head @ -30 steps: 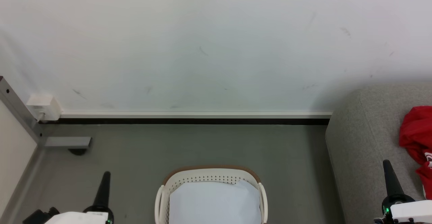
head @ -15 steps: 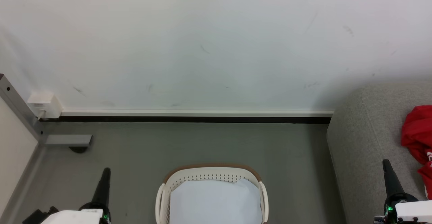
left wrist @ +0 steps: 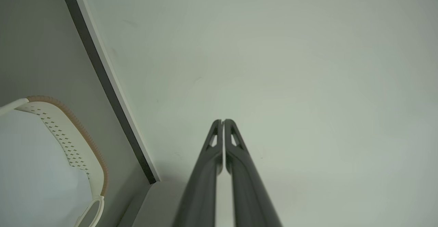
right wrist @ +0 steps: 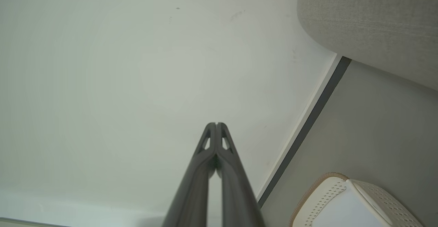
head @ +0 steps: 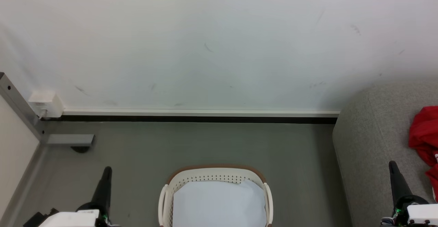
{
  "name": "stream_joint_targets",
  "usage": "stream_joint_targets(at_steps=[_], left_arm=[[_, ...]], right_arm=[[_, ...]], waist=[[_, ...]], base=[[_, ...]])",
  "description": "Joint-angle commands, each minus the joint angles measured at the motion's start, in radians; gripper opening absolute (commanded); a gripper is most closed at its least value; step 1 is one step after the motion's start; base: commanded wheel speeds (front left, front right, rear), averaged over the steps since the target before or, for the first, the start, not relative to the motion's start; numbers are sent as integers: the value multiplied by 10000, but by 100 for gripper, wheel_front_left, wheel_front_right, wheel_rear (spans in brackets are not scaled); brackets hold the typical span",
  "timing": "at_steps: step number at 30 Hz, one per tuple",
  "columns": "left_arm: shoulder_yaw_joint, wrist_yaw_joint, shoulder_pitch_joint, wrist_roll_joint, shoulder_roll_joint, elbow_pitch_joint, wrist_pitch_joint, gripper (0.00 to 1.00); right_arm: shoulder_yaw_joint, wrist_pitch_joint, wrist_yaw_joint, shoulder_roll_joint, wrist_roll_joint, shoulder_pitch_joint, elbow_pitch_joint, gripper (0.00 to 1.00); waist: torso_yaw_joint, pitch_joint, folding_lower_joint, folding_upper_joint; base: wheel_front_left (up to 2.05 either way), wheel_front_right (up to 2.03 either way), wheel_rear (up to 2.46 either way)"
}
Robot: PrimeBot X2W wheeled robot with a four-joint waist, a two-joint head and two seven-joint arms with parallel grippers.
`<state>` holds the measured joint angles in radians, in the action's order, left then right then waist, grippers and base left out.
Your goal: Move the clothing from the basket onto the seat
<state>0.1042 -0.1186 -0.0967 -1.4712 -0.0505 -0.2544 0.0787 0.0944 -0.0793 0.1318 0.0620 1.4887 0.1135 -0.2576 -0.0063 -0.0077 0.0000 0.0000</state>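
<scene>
On the seat (head: 369, 144) at your right, you see the red clothing (head: 422, 134) — the basket (head: 212, 178) holds a white sheet (head: 219, 203). Your left gripper (left wrist: 222, 121) and right gripper (right wrist: 216, 124) are both pinched closed, empty.

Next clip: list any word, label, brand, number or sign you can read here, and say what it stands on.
Nothing can be read in these views.
Clothing on the seat: a white mark at the head view's right edge, cut off and unreadable.
Basket, sheet, wall box: no lettering seen.
</scene>
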Motion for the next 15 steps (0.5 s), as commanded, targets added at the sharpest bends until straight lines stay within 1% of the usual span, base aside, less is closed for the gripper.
stream_joint_targets(at_steps=[1,15], left_arm=[[58,-64,-115,-341,-31,60,82,0],[108,-145,-151,-1178,-11,100,317,0]], right_arm=[[57,-77,-17,-23,239,-61,95,0],[198,-316,-20,-112,1044,-89,152,0]], waist=[[7,12,0,0],[48,82,0,0]], base=[[0,0,0],[0,0,0]])
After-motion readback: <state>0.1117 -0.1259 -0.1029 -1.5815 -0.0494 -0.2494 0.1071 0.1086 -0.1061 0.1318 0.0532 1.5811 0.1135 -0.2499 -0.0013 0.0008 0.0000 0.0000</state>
